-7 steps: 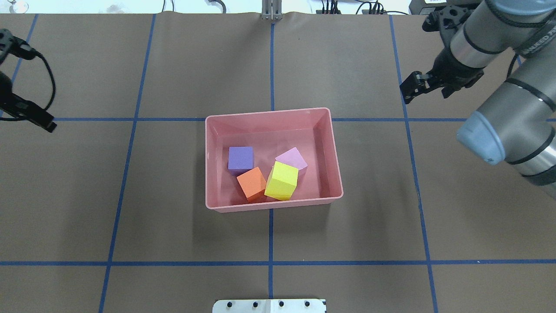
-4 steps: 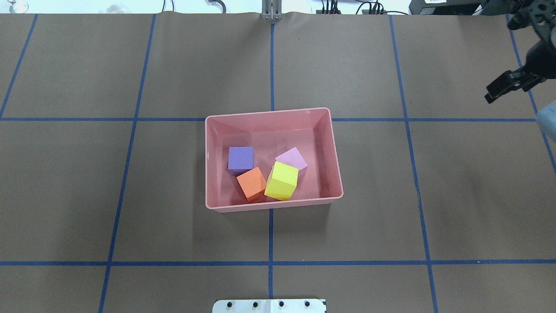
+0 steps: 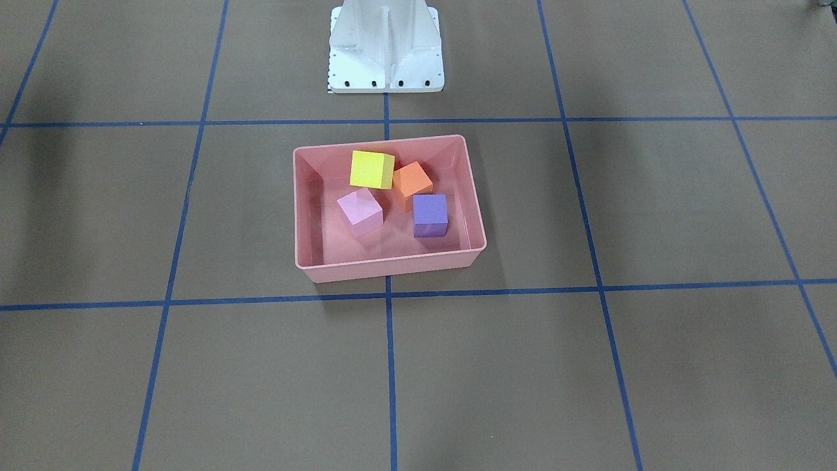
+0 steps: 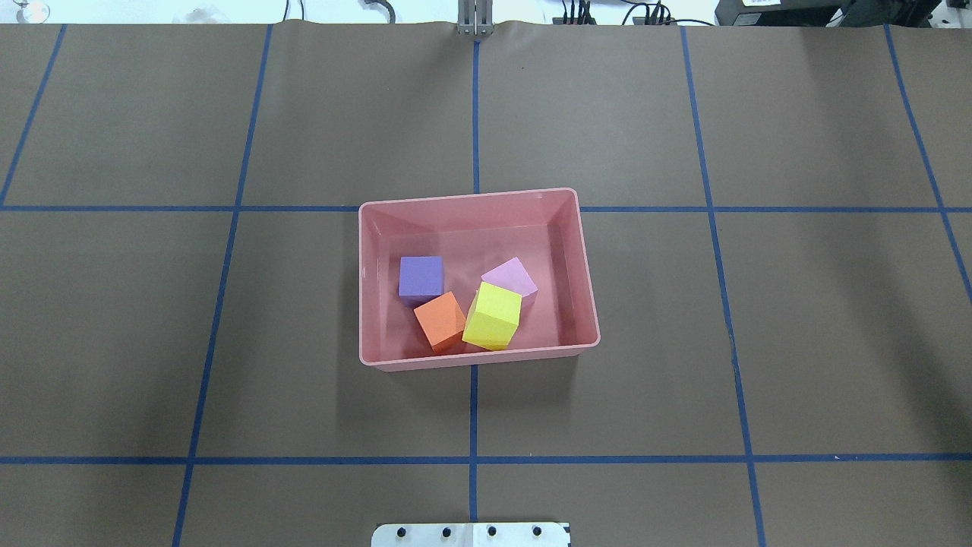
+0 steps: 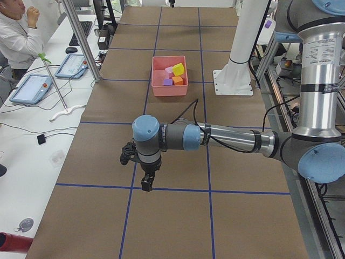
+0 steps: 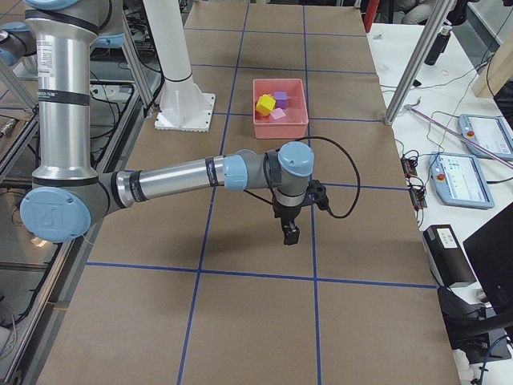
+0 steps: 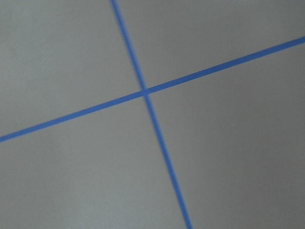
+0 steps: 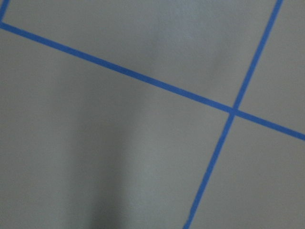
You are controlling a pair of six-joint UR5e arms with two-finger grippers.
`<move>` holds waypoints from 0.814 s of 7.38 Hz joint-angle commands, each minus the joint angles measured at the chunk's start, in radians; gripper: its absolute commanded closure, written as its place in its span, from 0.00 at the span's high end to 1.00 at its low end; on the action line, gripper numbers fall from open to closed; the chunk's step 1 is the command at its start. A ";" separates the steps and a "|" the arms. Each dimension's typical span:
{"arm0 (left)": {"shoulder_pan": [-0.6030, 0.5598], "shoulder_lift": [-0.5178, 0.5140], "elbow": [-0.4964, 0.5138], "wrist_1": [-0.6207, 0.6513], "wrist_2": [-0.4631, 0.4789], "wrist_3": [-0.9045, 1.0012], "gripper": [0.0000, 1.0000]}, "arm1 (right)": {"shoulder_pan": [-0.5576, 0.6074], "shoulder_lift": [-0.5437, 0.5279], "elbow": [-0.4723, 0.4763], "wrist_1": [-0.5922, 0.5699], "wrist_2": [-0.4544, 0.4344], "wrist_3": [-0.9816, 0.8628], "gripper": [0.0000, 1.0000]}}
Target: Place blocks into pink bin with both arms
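Observation:
The pink bin (image 4: 471,195) stands at the table's middle, also in the front view (image 3: 386,268). In it lie the purple block (image 4: 421,275), the orange block (image 4: 440,319), the yellow block (image 4: 493,315), tilted against the orange one, and the light pink block (image 4: 510,276). Both arms are out of the overhead and front views. The left gripper (image 5: 145,183) hangs over a tape line far from the bin; the right gripper (image 6: 289,235) hangs likewise at the other end. I cannot tell whether either is open. Both wrist views show only bare table and tape.
The white pedestal base (image 3: 386,46) stands on the near side of the bin. Blue tape lines (image 4: 474,410) grid the brown table. A person (image 5: 13,32) and tablets (image 5: 32,89) are at a side desk beyond the far edge, with metal posts (image 5: 81,38) along it.
The left arm left the overhead view to the left first; the right arm then drew back to the right and out of it. The bin and blocks have not moved.

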 commanded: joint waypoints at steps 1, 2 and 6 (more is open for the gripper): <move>-0.009 0.052 -0.009 -0.014 -0.066 -0.005 1.00 | 0.030 -0.051 -0.001 0.002 -0.001 -0.006 1.00; -0.009 0.052 -0.010 -0.013 -0.074 -0.007 1.00 | 0.030 -0.053 -0.001 0.002 -0.001 0.003 1.00; -0.008 0.038 -0.011 -0.014 -0.073 0.000 1.00 | 0.030 -0.054 -0.003 0.002 -0.001 0.005 1.00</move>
